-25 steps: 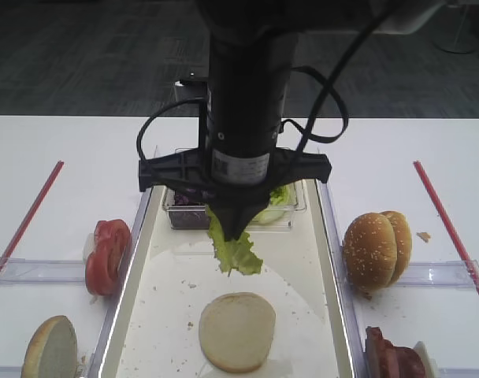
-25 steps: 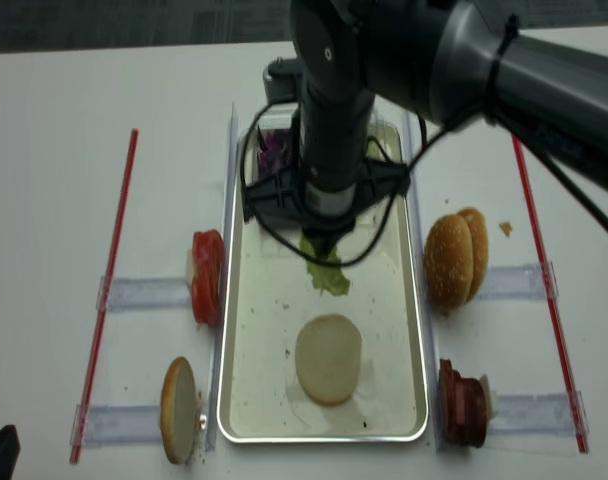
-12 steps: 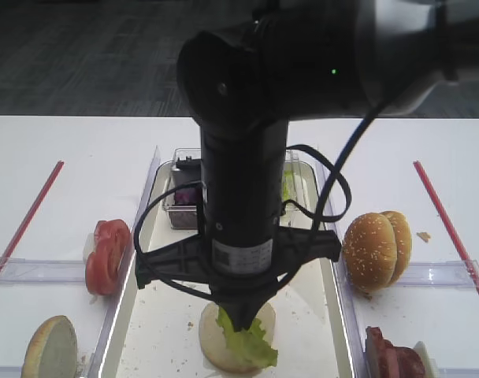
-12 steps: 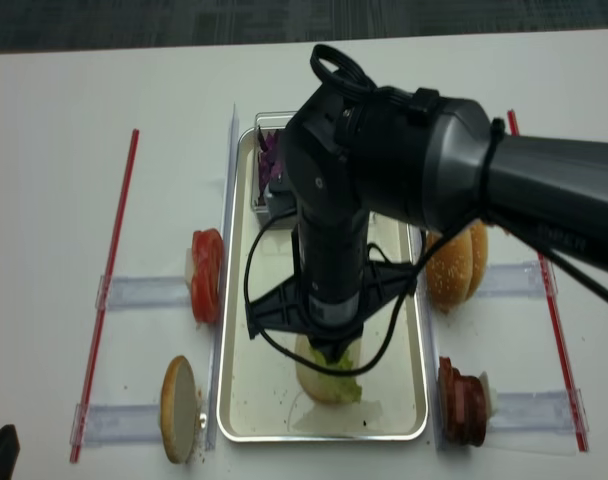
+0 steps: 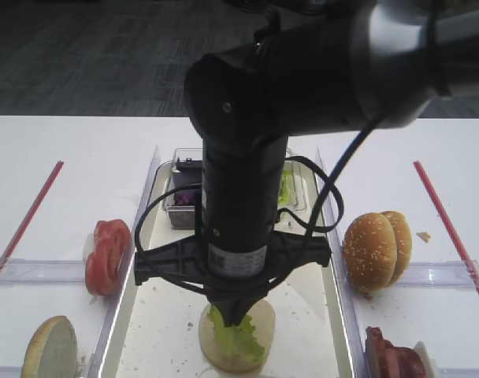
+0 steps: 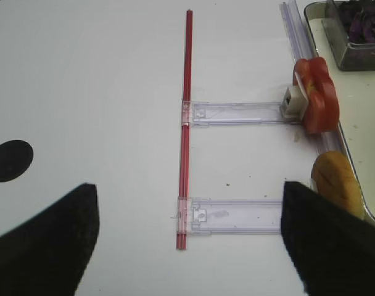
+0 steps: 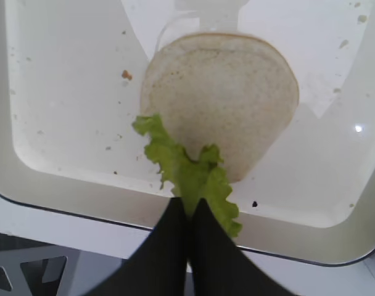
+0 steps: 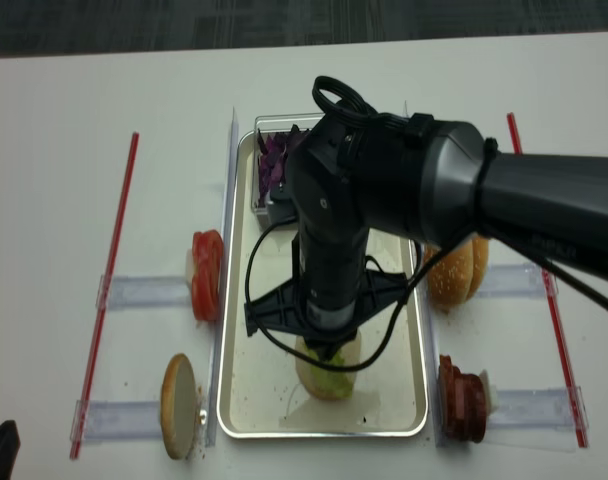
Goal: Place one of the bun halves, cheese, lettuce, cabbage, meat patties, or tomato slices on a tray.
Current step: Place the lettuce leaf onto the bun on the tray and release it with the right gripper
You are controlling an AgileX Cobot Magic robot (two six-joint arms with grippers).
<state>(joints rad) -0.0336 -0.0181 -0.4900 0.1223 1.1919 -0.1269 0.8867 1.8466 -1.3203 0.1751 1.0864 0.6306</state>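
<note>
Right wrist view shows the lettuce leaf (image 7: 190, 179), bright green with a frilly edge, pinched at its stem end between the closed fingers of the right gripper (image 7: 190, 213). Its free tip lies over the near edge of the pale bun half (image 7: 221, 102), which sits cut side up on the metal tray (image 7: 64, 185). One second ago the leaf hung near the tubs at the tray's far end; now it is down at the bun. The left gripper (image 6: 187, 246) stands apart, holding nothing.

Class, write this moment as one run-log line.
right gripper: shut on lettuce | lettuce: over bun half | bun half: on tray | release: not yet
</note>
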